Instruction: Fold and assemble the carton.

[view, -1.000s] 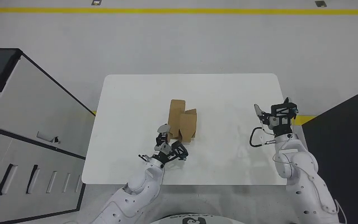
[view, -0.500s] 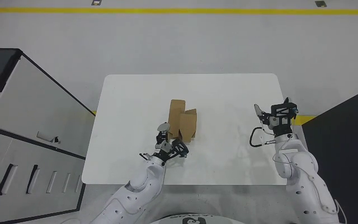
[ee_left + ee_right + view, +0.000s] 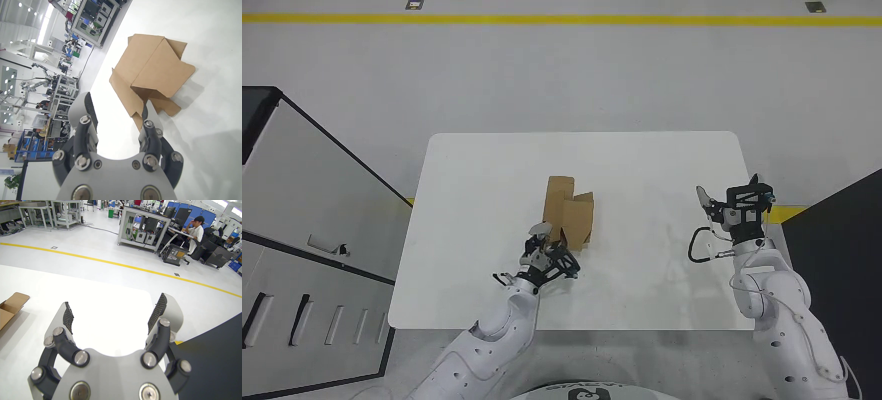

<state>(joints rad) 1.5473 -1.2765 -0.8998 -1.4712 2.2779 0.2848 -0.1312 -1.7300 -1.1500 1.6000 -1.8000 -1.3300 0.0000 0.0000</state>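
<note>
Carton [image 3: 570,213], brown cardboard, lies on its side near the middle of the white table [image 3: 662,170], a little left of centre. It is only half formed. The body stands open like a tube with its open end turned toward the left gripper [image 3: 118,108], and loose flaps stick out at both ends and rest on the tabletop. On the carton's left side one panel reaches farther toward the far edge of the table than the rest of the body.

The left gripper sits low over the table, right at the carton's near end, with its jaws spread wide and nothing clamped. One finger [image 3: 151,110] is at the rim of the open end, against the edge of a flap. Whether it presses on the flap or merely meets it, I cannot tell. The other finger [image 3: 83,108] stands off to the side over bare table, apart from the cardboard.

The right gripper [image 3: 113,313] hangs near the table's right edge, well apart from the carton. Its jaws are also spread and hold nothing, with plain tabletop between the pads.

A yellow line [image 3: 562,18] runs across the floor beyond the table. A grey cabinet [image 3: 302,200] stands to the left of the table and a dark panel [image 3: 842,230] to the right.
</note>
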